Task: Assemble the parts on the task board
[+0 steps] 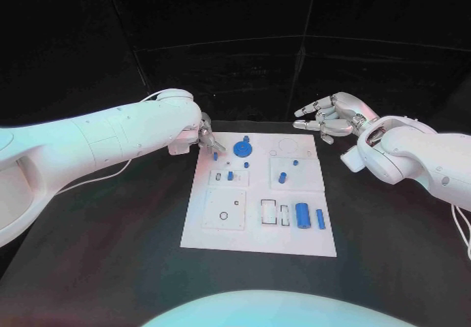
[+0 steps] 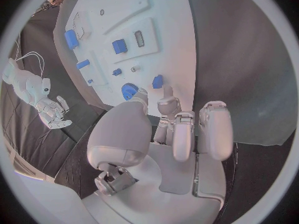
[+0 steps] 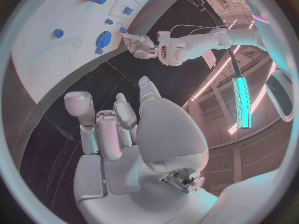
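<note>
The white task board (image 1: 260, 235) lies in the middle of the black table. A blue gear (image 1: 244, 146) sits near its far edge, with small blue pegs (image 1: 215, 156) beside it. Two blue cylinders (image 1: 303, 215) lie at the board's near right. My left hand (image 1: 206, 137) hovers at the board's far left corner, fingers loosely bent and holding nothing. In the left wrist view its fingertips (image 2: 167, 92) are just short of the gear (image 2: 129, 90) and a peg (image 2: 157, 81). My right hand (image 1: 331, 116) hangs beyond the far right corner, fingers apart and bare.
More blue pieces (image 1: 282, 178) stand in the board's middle recesses. Rectangular slots (image 1: 268, 212) and a round hole (image 1: 224, 216) mark its near half. Black table (image 1: 108, 259) surrounds the board on all sides. The right wrist view shows the left hand (image 3: 140, 45) across the board (image 3: 37, 50).
</note>
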Motion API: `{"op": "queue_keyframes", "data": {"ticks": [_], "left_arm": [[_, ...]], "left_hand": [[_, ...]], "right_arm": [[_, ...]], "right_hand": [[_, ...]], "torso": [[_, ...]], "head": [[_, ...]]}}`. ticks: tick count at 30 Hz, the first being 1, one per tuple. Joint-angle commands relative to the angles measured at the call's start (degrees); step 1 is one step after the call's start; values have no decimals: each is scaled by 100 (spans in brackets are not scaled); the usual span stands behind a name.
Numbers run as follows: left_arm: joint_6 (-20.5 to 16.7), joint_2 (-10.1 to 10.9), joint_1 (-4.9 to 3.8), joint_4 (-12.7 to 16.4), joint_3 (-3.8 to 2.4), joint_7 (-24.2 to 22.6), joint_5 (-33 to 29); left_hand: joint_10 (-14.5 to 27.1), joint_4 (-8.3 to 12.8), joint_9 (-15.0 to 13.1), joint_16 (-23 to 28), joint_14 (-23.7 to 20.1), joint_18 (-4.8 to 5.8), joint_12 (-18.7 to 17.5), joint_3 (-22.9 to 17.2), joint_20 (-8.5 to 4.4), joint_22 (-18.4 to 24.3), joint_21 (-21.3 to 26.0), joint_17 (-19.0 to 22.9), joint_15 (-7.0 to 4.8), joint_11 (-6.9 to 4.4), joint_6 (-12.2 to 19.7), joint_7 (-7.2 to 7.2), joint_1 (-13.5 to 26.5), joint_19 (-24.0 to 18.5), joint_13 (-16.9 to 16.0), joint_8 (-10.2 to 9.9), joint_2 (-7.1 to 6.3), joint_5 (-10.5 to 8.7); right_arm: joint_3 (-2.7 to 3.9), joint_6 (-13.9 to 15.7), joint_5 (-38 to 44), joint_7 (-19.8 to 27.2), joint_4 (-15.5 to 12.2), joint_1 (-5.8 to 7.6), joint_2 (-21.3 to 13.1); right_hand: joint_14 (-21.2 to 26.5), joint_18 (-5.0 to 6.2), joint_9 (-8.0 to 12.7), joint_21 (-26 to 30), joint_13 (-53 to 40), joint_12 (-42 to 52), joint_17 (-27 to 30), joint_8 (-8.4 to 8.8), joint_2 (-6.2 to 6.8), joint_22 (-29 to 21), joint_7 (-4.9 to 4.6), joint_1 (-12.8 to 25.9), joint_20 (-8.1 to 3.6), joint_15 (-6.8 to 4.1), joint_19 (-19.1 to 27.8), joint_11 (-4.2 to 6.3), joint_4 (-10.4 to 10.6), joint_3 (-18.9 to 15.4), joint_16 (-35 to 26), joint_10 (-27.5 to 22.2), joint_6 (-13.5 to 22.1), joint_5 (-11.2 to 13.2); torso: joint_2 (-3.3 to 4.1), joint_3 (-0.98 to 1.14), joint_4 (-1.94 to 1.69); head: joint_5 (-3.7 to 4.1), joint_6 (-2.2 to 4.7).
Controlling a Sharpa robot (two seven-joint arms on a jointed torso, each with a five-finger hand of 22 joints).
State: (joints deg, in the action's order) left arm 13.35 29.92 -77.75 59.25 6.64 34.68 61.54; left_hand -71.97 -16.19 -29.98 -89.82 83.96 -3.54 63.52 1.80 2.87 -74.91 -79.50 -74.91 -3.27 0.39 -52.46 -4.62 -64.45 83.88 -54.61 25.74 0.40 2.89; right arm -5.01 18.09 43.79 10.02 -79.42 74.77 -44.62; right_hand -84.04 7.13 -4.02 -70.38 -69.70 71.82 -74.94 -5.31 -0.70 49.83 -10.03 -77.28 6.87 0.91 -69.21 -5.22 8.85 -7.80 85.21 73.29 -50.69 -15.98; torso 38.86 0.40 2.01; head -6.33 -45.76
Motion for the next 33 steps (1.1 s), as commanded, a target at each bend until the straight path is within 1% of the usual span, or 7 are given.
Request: {"op": "queue_keyframes", "data": {"ticks": [1, 5, 9, 10, 23, 29, 33], "left_arm": [[167, -15, -8, -20, -2, -12, 2], [222, -28, -8, -44, -2, 18, 2], [234, -32, -7, -40, -1, 17, 2], [233, -32, -7, -36, -1, 15, 2], [232, -38, -5, -27, -1, -20, -48], [283, -47, -3, -33, 0, -12, -149], [296, -58, 0, -44, 1, -12, -170]], "left_hand": [[-22, 14, 14, -18, 604, 35, 23, 40, 3, -137, -29, -1509, -8, -8, -47, 3, -79, 38, -7, 15, 16, 9], [-23, 30, 33, -18, 604, 38, 25, 36, -1, -153, -39, -1509, -12, -13, -64, 8, -151, 43, -3, 18, 50, 9], [-26, 37, 46, -18, 604, 40, 29, 33, -3, -160, -43, -1509, -14, -15, -72, 10, -188, 45, -5, 18, 71, 10], [-28, 38, 49, -18, 604, 41, 32, 33, -3, -164, -46, -1509, -14, -16, -75, 10, -196, 47, -8, 18, 76, 10], [-35, 49, 64, -18, 604, 45, 35, 27, -6, -184, -58, -1509, -19, -22, -114, 20, -259, 54, -7, 33, 113, 10], [-41, 70, 78, -18, 604, 46, 35, 13, -12, -194, -63, -1509, -26, -32, -149, 30, -334, 56, -2, 51, 155, 11], [-43, 110, 97, -18, 604, 44, 33, -33, -18, -191, -58, -1509, -32, -39, -162, 36, -440, 52, 4, 59, 222, 12]], "right_arm": [[5, -43, -17, 35, -4, 9, 6], [5, -46, -17, 35, -4, 9, 7], [5, -48, -17, 35, -5, 9, 11], [5, -48, -17, 35, -4, 9, 12], [5, -58, -17, 31, 11, 9, 31], [4, -63, -17, 33, 20, 9, 43], [4, -68, -17, 34, 20, 9, 47]], "right_hand": [[-367, 33, 9, 31, -5, 4, -567, -10, -28, -3, -18, 36, 0, -17, 23, -1, -3, -39, -20, -24, -3, -26], [-367, 33, 9, 31, -5, 4, -567, -10, -28, -3, -18, 36, 0, -17, 23, -1, -3, -39, -20, -24, -3, -26], [-367, 33, 9, 31, -5, 4, -567, -10, -28, -3, -18, 36, 0, -17, 23, -1, -3, -39, -20, -24, -3, -26], [-367, 33, 9, 31, -5, 4, -567, -10, -28, -3, -18, 36, 0, -17, 23, -1, -3, -39, -20, -24, -3, -26], [-367, 33, 9, 31, -5, 4, -567, -10, -28, -3, -18, 36, 0, -17, 23, -1, -3, -39, -20, -24, -3, -26], [-368, 33, 8, 31, -7, 7, -567, -11, -31, -2, -18, 35, 0, -17, 22, -1, -3, -40, -20, -22, -4, -29], [-368, 33, 8, 31, -13, 13, -567, -12, -41, -1, -17, 31, 0, -17, 19, -1, 0, -42, -21, -17, -5, -38]], "torso": [[0, 0, 4], [0, 0, 5], [1, 2, 5], [1, -1, 5], [-2, 1, 1], [-1, 1, 2], [3, -1, 8]], "head": [[-4, -7], [-5, -7], [8, -20], [8, -20], [36, -33], [28, -40], [24, -46]]}}
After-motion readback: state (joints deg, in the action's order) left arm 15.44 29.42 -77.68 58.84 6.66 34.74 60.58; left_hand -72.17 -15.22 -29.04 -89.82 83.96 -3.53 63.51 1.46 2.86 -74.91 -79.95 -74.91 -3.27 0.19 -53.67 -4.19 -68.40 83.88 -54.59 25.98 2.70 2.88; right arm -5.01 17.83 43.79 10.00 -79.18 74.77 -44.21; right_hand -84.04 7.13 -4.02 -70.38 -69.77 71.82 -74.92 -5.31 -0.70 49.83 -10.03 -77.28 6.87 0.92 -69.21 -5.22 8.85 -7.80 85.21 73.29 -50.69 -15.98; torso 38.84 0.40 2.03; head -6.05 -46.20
